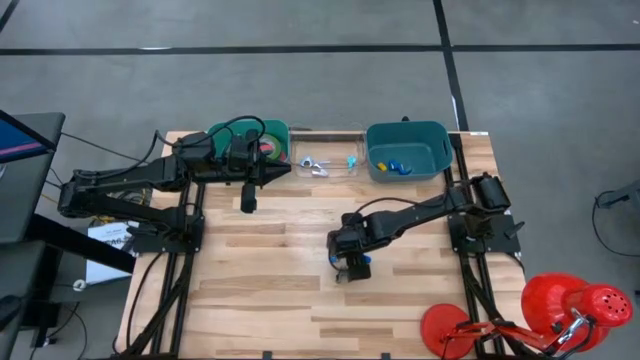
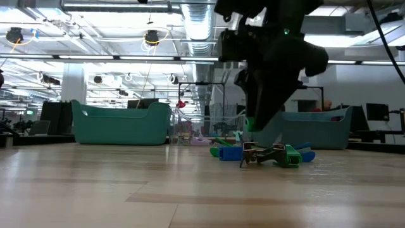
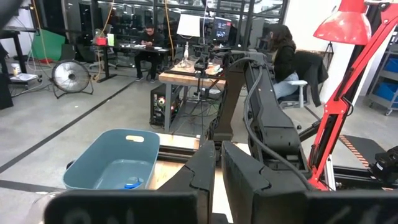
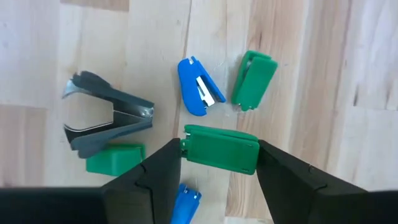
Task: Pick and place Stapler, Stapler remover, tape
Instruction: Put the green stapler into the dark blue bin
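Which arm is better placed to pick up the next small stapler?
The right one. Its claw hangs open directly over a green stapler at mid-table, while the left claw is shut, back by the green bin.

free: bare table (image 1: 260, 290) front of right end effector (image 4: 219, 163) | blocked: stapler pieces (image 4: 219, 148) crowded between its fingers

No lettering, label, brand, number or sign can be read anywhere in these views. A white paper (image 1: 103, 243) lying beside the table at the left of the overhead frame carries dark print too small to make out, and the monitors (image 3: 222, 28) glowing at the upper middle of the left wrist view show nothing legible.
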Motion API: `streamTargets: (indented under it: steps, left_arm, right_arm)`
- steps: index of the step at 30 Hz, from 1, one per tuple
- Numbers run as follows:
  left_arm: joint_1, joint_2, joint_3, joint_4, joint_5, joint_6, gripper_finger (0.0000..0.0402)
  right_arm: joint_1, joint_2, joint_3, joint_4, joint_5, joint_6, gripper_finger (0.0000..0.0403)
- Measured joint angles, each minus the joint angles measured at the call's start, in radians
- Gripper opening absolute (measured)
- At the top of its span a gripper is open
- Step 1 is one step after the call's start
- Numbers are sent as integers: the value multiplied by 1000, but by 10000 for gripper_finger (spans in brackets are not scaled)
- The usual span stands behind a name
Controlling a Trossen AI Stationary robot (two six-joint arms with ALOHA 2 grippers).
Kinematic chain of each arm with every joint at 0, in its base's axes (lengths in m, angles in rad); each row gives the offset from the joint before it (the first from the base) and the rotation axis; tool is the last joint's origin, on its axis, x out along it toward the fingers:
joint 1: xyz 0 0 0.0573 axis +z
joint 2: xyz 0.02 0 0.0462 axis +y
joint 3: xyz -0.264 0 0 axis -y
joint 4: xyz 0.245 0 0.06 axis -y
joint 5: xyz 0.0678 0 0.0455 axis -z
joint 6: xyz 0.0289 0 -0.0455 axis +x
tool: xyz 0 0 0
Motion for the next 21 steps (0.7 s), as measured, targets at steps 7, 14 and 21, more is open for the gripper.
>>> streamTargets:
  steps: [7, 14, 21]
  left_arm:
    - [0, 0, 0, 6, 0, 0, 21]
    - [0, 0, 0, 7, 0, 0, 21]
    - [0, 0, 0, 9, 0, 0, 21]
  right_arm:
    - [-26, -44, 0, 5, 2, -10, 195]
    - [-68, -88, 0, 61, 3, -11, 186]
    - [-130, -146, 0, 108, 3, -11, 190]
